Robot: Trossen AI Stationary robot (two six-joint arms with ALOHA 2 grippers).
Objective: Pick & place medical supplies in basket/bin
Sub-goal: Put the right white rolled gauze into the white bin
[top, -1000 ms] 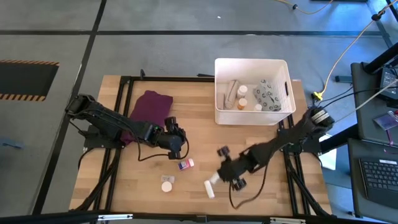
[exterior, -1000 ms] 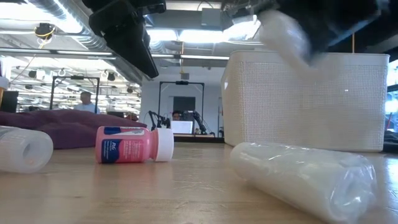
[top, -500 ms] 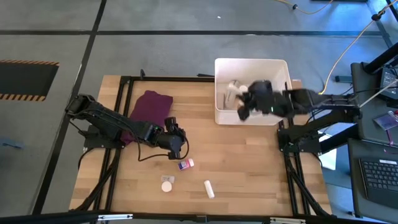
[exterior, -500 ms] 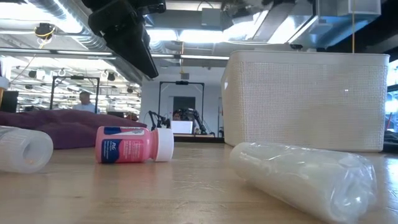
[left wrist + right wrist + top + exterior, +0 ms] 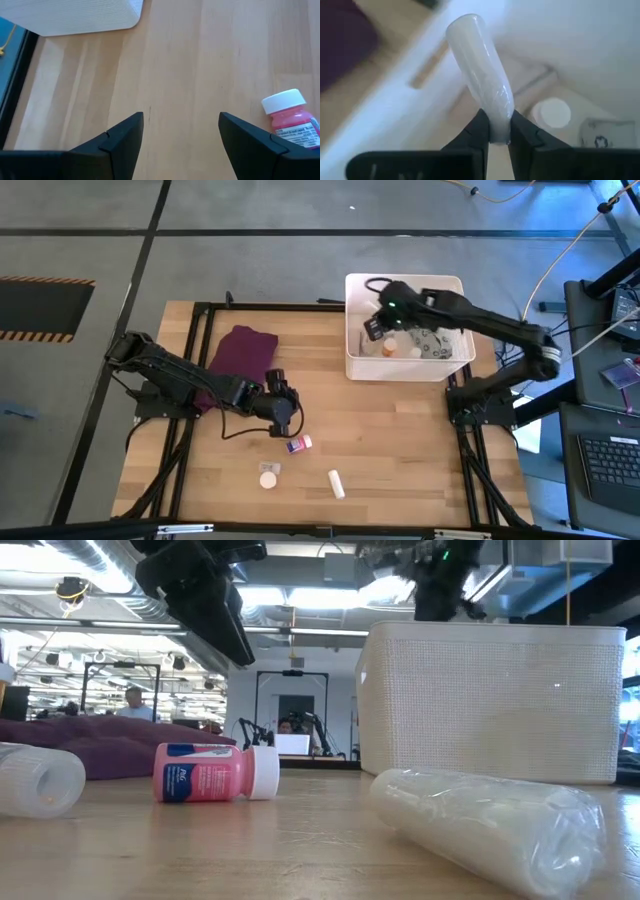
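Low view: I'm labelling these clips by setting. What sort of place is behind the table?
Probably a robotics lab or workshop: exposed ceiling ducts, another arm rig with a monitor beyond the wooden table, and a person working in the background.

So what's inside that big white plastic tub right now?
The white plastic tub holds a grey patterned pouch, a round white lid and beige tubes. The right gripper hangs over it, clamping a white wrapped tube and covering part of the floor.

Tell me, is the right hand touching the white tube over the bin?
Touching. The right wrist view shows the right hand with both fingers pressed against the white tube, holding it over the bin.
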